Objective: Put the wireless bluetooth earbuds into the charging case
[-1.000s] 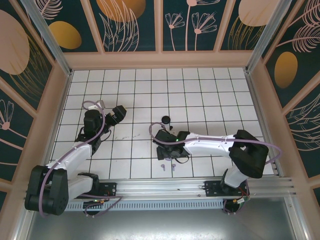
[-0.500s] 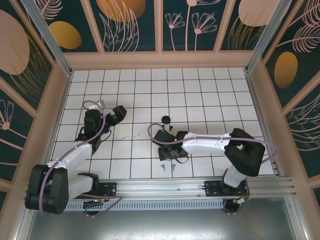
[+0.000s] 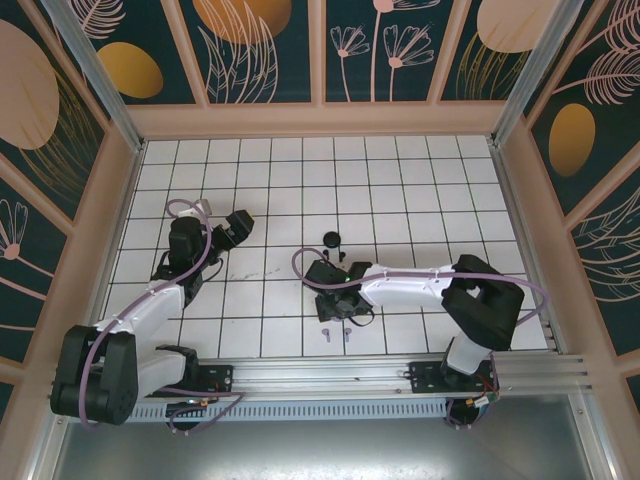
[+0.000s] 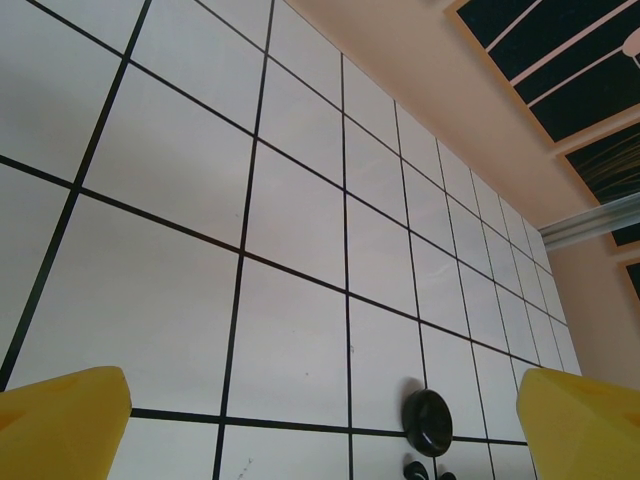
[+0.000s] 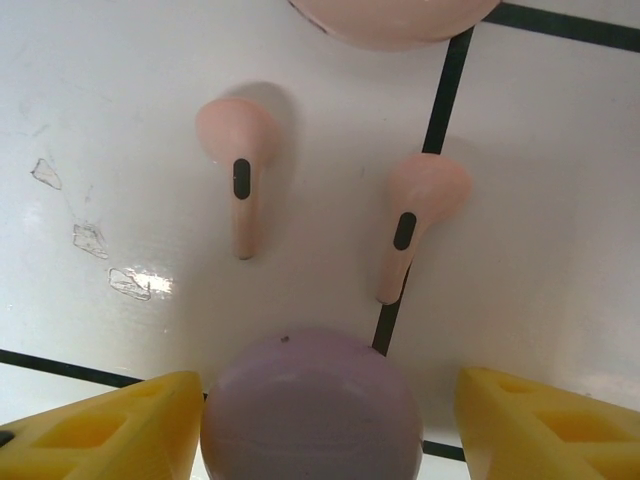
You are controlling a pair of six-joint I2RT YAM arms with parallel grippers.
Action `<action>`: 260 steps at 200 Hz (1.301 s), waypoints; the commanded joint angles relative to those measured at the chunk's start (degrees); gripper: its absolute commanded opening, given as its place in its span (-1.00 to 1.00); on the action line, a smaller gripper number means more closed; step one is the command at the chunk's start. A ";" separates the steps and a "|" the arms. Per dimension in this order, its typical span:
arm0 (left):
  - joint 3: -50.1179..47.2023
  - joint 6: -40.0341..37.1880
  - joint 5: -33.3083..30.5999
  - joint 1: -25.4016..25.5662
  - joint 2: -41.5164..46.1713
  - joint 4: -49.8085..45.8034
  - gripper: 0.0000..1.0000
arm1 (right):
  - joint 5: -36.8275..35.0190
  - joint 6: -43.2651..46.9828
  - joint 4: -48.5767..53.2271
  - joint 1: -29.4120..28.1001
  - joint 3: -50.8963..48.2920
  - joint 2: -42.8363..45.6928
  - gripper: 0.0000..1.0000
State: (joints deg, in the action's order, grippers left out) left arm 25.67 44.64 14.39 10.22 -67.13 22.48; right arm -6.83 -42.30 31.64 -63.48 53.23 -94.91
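1. Pink earbuds (image 5: 243, 180): 2. Both lie flat on the white tiled counter (image 3: 400, 190), side by side but apart, bulb ends away from the right pincer (image 5: 325, 430) and stems twd it. One stem lies along a black tile line.
2. Purple earbuds (image 3: 326, 335): 2, tiny, close together on the counter. In the top view they sit on the near side of the right arm's wrist, twd the arm bases.
3. Cases: 1 purple rounded case (image 5: 310, 415) and 1 pink case (image 5: 390, 15), the latter cut off by the top edge of the right wrist view. Also 1 black round item (image 3: 331, 239), just beyond the right arm's wrist in the top view.
4. Right pincer: yellow fingers (image 5: 110, 430) stand one each side of the purple rounded case, low over the counter. One finger is at or v. near the case's side and the other shows a clear gap, so jaws are apart and not clamped.
5. Pink earbuds vs right pincer: just ahead of the fingertips, past the purple rounded case, btwn it and the pink case. Neither touches a finger.
6. Left pincer (image 4: 322, 425): jaws wide, nothing btwn them, over bare tiles at the counter's left. The black round item is ahead of it and well apart from its fingers.
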 commanded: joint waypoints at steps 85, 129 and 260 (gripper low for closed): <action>1.73 -1.19 0.20 0.42 -0.86 0.15 0.97 | 1.04 1.03 0.36 -0.73 1.52 -2.51 0.22; 1.84 -1.09 0.20 0.37 -1.17 0.20 0.97 | 1.03 1.06 0.96 -1.36 2.10 -2.54 0.07; 1.91 -1.12 -1.56 0.42 -1.92 2.24 0.97 | -0.56 6.95 7.30 5.15 19.41 3.98 -0.28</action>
State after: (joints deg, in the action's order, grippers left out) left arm 27.00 44.62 14.11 10.22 -68.31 22.46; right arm -6.63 -39.20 37.85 -62.83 66.85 -91.98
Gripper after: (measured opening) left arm 0.985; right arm 0.478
